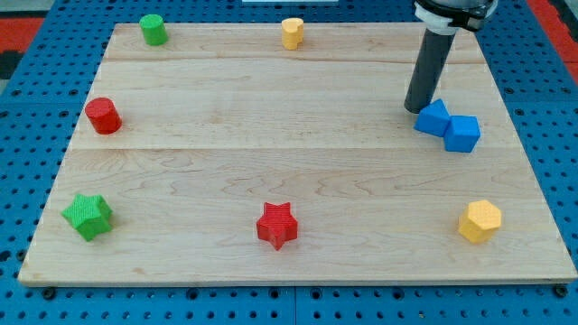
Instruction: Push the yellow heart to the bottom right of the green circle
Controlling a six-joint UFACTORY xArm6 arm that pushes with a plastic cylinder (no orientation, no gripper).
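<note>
The yellow heart (292,32) stands near the board's top edge, a little right of the middle. The green circle (153,29) stands at the top left corner. My tip (416,110) rests on the board at the right, just left of the blue blocks and far right and below the yellow heart. It touches neither the heart nor the green circle.
Two blue blocks (433,117) (463,134) lie side by side at the right, next to my tip. A red cylinder (103,116) is at the left, a green star (88,217) at the bottom left, a red star (277,225) at the bottom middle, a yellow hexagon (479,221) at the bottom right.
</note>
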